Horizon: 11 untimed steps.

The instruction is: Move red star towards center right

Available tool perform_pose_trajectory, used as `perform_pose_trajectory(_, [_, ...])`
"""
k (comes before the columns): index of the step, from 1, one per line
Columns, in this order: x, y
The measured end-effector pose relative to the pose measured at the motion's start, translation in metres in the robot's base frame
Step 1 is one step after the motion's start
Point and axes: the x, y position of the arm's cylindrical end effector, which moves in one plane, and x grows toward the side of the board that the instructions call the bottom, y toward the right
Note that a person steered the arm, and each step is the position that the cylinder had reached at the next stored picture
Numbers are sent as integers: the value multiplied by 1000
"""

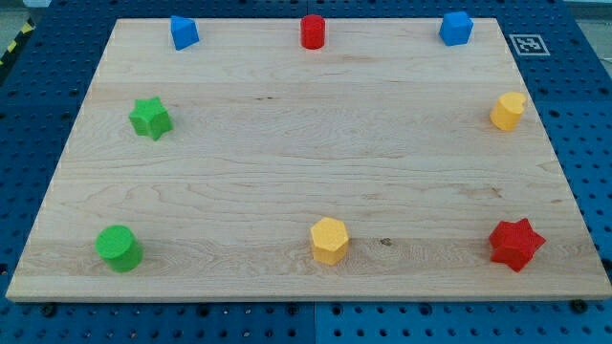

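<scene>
The red star (516,244) lies at the board's bottom right corner, close to the right edge. The wooden board (287,162) fills most of the view. My tip does not show in this frame, so its place relative to the blocks cannot be told.
A yellow heart (508,111) sits at the right edge above the red star. A blue cube (456,28), red cylinder (313,32) and blue block (184,32) line the top. A green star (150,118), green cylinder (119,248) and yellow hexagon (329,240) lie elsewhere.
</scene>
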Motion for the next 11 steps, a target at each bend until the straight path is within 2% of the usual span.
perform_pose_trajectory(1, [2, -5])
perform_pose_trajectory(2, [20, -63])
perform_pose_trajectory(3, [18, -67])
perform_pose_trajectory(5, [17, -135])
perform_pose_trajectory(8, [-3, -126])
perform_pose_trajectory(11, [-43, -150])
